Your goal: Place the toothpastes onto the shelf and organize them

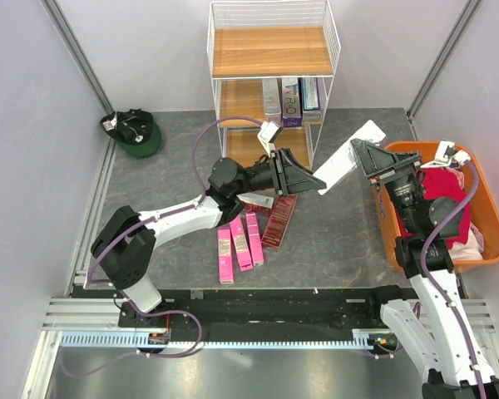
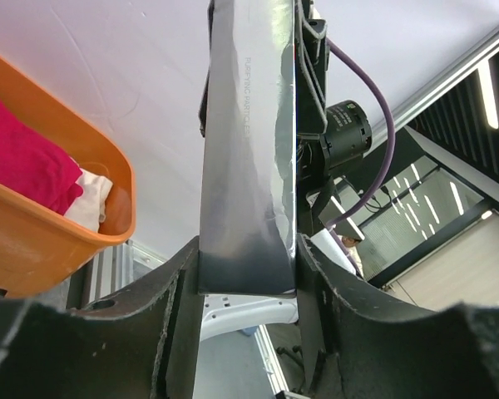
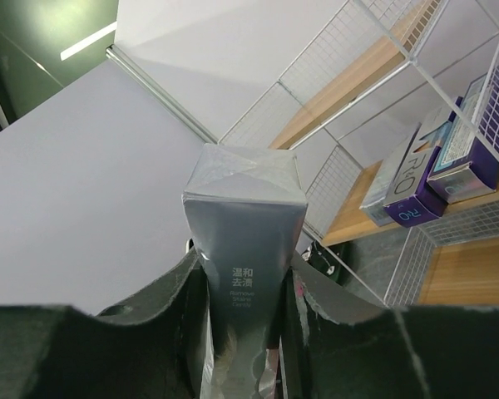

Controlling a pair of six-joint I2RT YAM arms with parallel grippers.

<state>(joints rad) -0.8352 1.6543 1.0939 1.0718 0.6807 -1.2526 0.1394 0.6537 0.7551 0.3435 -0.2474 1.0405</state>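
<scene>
A silver toothpaste box [image 1: 349, 158] hangs above the table in front of the shelf [image 1: 270, 51], held at both ends. My left gripper [image 1: 306, 178] is shut on its lower left end. In the left wrist view both fingers press the sides of the box [image 2: 248, 150], with the gripper [image 2: 248, 249] around its end. My right gripper [image 1: 373, 160] is shut on the upper right end, and the right wrist view shows the box [image 3: 245, 224] clamped in that gripper [image 3: 245, 262]. Three silver and purple toothpastes [image 1: 291, 100] stand on the middle board. Pink boxes [image 1: 239, 241] and a dark red one [image 1: 279, 220] lie on the table.
An orange tub [image 1: 486, 249] holding red and white items sits at the right, behind my right arm. A green object [image 1: 135, 133] lies in the back left corner. The shelf's wire sides [image 3: 374, 50] and the boxes on it [image 3: 416, 179] are close ahead of my right wrist.
</scene>
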